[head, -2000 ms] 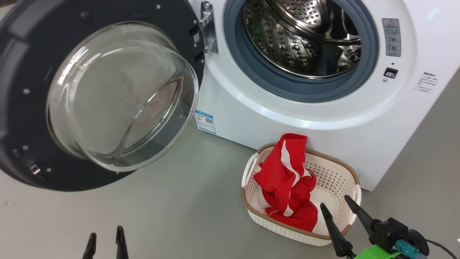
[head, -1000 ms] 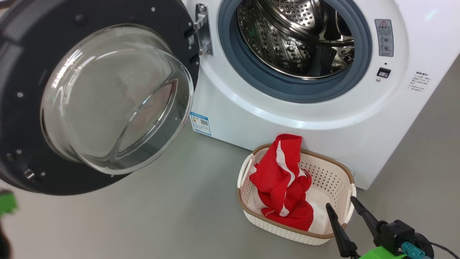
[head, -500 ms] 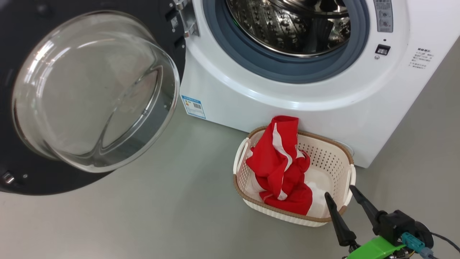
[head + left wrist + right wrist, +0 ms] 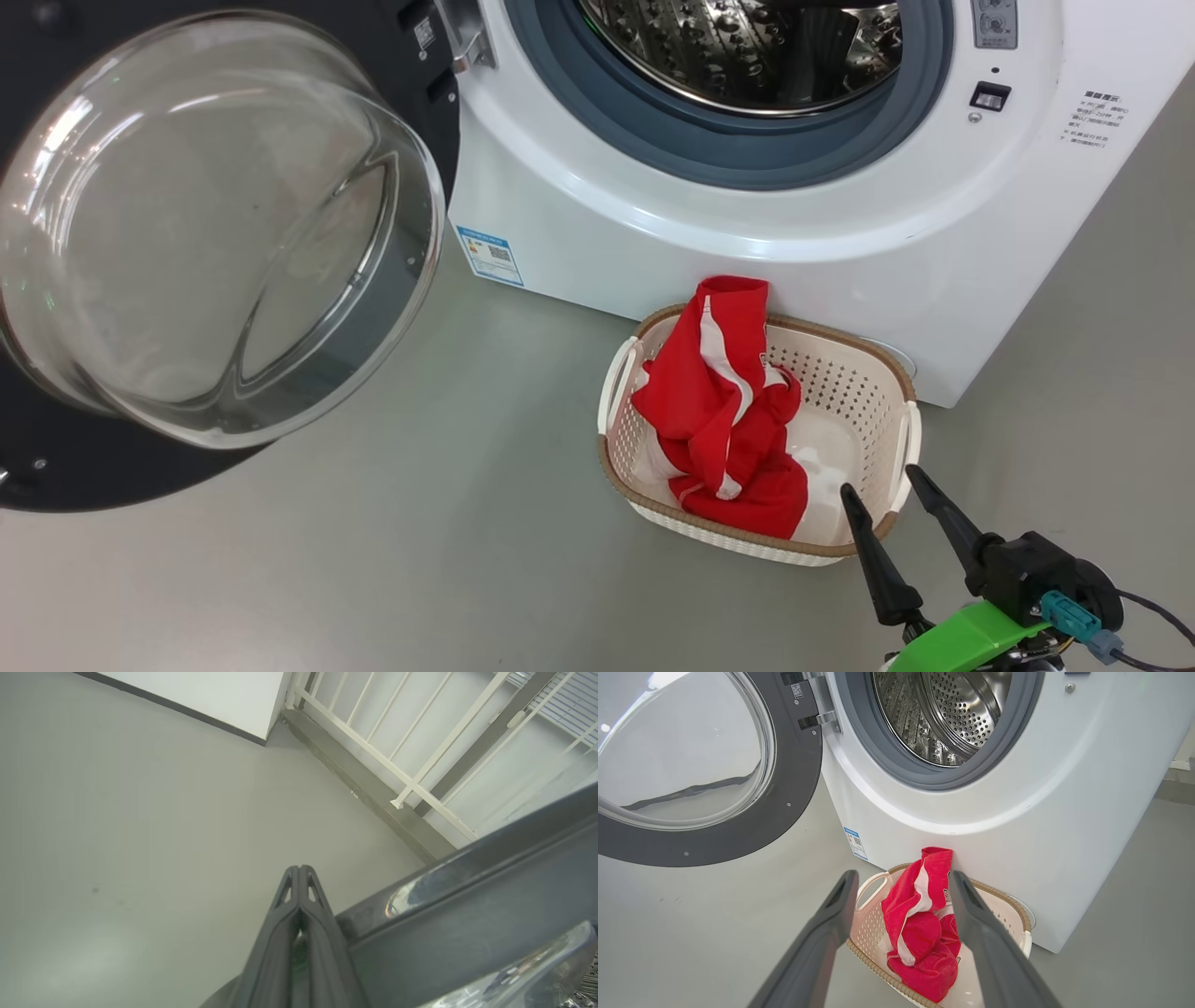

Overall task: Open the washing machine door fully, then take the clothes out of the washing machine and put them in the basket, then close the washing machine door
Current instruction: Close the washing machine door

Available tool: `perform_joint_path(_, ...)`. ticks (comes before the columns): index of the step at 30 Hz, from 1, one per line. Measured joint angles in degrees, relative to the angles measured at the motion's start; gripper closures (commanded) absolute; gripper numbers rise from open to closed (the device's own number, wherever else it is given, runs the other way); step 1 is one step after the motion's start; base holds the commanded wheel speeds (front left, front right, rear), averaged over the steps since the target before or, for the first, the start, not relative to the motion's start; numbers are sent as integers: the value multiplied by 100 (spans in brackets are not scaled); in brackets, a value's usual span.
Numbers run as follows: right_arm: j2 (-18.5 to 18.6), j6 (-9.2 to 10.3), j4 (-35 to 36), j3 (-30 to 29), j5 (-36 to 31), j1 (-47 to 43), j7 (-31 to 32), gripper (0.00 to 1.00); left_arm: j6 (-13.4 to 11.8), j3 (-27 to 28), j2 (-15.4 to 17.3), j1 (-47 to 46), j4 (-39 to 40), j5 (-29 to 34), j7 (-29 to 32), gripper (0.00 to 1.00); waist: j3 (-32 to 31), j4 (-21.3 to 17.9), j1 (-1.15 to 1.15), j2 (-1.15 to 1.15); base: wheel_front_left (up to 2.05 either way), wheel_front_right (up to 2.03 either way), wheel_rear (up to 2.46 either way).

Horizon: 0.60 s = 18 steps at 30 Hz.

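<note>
Dark fingers of the right gripper [image 4: 878, 478] stand spread wide and hold nothing, poised just over the near corner of the basket [image 4: 840, 383]. The clothes [image 4: 719, 411] lie heaped inside it, one red fold riding up over the back rim against the washing machine [image 4: 747, 261]. Above that, the part of the steel drum [image 4: 747, 47] in sight holds no fabric; its upper reach is cut off by the frame, so I take it as empty with some reserve.

That leaves closing up. The washing machine door [image 4: 187, 233] hangs swung far out to the left. The left gripper [image 4: 299, 869], pinched fully shut on nothing, sits at the outer side of its dark rim; whether it touches, I cannot tell.

To do it well, the closed fingers should press the outer face near the free edge, away from the hinge, and follow the swing rather than push straight. The right arm should stay low and back from the opening. That raised fold looks worth watching as the door passes. Finish with a firm press so the latch catches.
</note>
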State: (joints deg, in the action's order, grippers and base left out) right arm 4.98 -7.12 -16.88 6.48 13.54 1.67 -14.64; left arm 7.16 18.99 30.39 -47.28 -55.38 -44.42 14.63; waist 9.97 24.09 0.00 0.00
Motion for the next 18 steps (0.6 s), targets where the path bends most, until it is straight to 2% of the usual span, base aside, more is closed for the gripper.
perform_joint_path(10,-16,0,0,-16,0,2,0,0,-9,-550,278,237,445,-727,716,100,-52,20,0,0,0,0,0)
perform_joint_path(18,-75,0,0,-112,7,-10,1,0,-11,-937,498,737,1124,-1432,1213,100,-240,12,0,0,0,0,0)
